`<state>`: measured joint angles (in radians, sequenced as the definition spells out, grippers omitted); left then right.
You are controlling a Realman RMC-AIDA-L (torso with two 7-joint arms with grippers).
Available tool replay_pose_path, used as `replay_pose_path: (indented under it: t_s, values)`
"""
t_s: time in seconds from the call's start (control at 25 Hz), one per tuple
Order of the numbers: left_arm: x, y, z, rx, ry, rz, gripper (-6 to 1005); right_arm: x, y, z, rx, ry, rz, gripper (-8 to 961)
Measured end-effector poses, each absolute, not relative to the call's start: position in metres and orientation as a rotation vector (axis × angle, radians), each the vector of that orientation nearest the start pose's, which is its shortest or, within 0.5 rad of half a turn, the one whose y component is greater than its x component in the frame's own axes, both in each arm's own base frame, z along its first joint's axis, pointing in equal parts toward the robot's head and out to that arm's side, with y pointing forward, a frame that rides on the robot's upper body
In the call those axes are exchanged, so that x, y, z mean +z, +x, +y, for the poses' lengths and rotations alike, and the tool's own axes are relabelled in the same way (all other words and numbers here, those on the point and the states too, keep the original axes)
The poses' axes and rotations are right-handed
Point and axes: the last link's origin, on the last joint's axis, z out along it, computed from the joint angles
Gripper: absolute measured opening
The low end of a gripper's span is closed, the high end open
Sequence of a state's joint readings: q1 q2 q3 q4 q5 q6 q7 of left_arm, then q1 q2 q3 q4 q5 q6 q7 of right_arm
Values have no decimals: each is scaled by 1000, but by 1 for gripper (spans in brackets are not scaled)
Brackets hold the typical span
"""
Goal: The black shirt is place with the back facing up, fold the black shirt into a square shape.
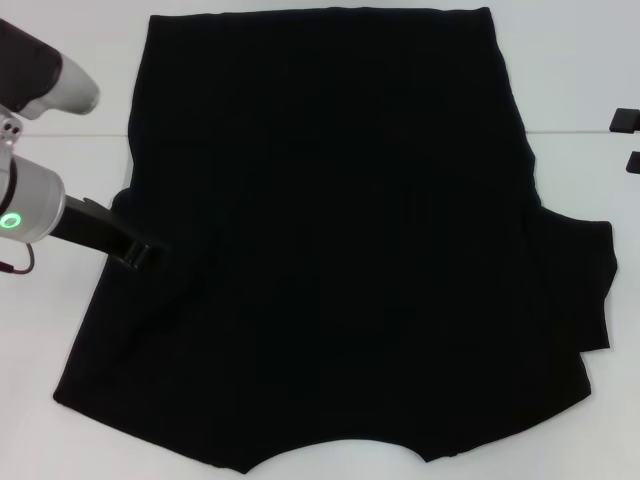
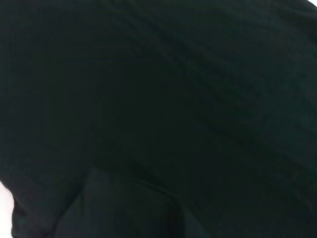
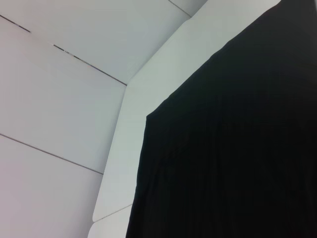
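The black shirt lies spread flat on the white table, plain side up. Its neck opening is at the near edge and its hem at the far edge. Its right sleeve sticks out to the right. My left gripper is low at the shirt's left edge, by the left sleeve, black against the black cloth. The left wrist view is filled with the shirt's cloth and a fold line. My right gripper shows as two separate black tips at the right edge, off the shirt. The right wrist view shows the shirt from the side.
The white table has a bare strip on each side of the shirt. Its edge and a white floor with seams show in the right wrist view. My left arm reaches in from the left with a green light on it.
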<state>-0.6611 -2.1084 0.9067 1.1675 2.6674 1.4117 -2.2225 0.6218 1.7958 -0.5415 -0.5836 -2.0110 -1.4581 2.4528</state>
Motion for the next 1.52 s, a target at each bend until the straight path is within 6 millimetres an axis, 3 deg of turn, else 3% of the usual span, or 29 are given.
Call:
replay_pose_path:
  t_s: [0.32, 0.56, 0.72, 1.0, 1.32, 1.52]
  values:
    - [75, -255, 377, -34, -2387, -1220, 201, 131, 294, 390, 840, -2003, 1823, 865]
    - [66, -277, 356, -279, -2402, -1596, 394, 124, 304, 378, 644, -2062, 1863, 847]
    - [61, -282, 352, -406, -2380, -1745, 385, 125, 313, 366, 489, -2098, 1906, 835]
    - [61, -281, 355, -436, -2356, -1773, 381, 126, 328, 356, 323, -2052, 1963, 815]
    - [58, -278, 357, -442, -2362, -1771, 382, 114, 334, 358, 243, -2029, 1957, 791]
    - [57, -278, 357, -446, -2360, -1775, 381, 104, 333, 364, 254, -2010, 1944, 622]
